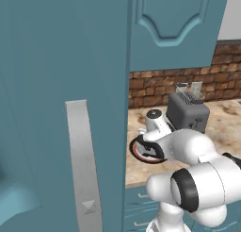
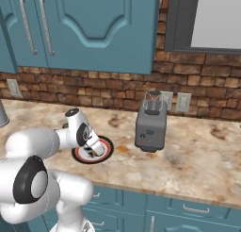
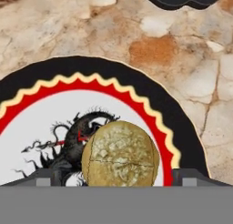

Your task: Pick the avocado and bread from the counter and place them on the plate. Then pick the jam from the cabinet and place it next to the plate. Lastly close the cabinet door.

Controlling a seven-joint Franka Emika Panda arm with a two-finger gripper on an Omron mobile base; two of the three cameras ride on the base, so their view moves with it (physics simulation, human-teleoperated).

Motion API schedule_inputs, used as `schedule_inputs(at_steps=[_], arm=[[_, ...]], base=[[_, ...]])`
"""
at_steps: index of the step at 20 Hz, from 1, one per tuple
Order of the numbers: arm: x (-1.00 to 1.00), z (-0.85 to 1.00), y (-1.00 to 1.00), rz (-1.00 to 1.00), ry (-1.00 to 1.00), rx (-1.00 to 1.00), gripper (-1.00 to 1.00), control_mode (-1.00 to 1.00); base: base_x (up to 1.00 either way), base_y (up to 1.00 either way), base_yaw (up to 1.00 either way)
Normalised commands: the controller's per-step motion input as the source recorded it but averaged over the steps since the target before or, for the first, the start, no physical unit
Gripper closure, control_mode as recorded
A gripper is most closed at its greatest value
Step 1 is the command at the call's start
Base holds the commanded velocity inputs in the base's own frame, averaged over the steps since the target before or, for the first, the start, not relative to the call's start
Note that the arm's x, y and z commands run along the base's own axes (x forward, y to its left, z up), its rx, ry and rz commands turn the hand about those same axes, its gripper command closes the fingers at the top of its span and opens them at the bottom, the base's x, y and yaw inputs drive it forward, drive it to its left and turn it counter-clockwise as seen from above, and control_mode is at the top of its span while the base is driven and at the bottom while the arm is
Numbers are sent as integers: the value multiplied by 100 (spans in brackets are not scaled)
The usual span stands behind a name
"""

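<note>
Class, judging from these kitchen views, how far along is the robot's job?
Done, apparently: the bread lies on the plate, and the open gripper has its fingers clear of it. In hand: that placement. Left: setting the jam beside the plate and closing the cabinet door, which stands open. The avocado's placement cannot be confirmed.

counter [image 3: 182,59] looks like polished marbled stone, beige with rusty blotches and fine cracks. the plate [image 3: 150,89] reads as smooth glazed ceramic, glossy black ring, white middle. bread [image 3: 120,155] on it is rough, crusty and matt. cabinet door [image 1: 56,61] is smooth painted teal with a brushed grey metal handle [image 1: 84,165]. toaster [image 2: 151,124] looks like matt dark grey metal, wall [image 2: 197,85] behind is rough brick.
</note>
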Motion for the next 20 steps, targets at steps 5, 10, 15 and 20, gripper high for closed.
schedule_inputs(at_steps=[5,10,15,20], arm=[[-7,38,0,0,4,0,-100,-100],[-18,73,7,0,2,0,-100,-100],[-15,45,27,10,10,0,-100,-100],[-19,26,16,28,4,-3,-100,-100]], base=[[0,0,0],[0,0,0],[0,0,0],[0,0,0]])
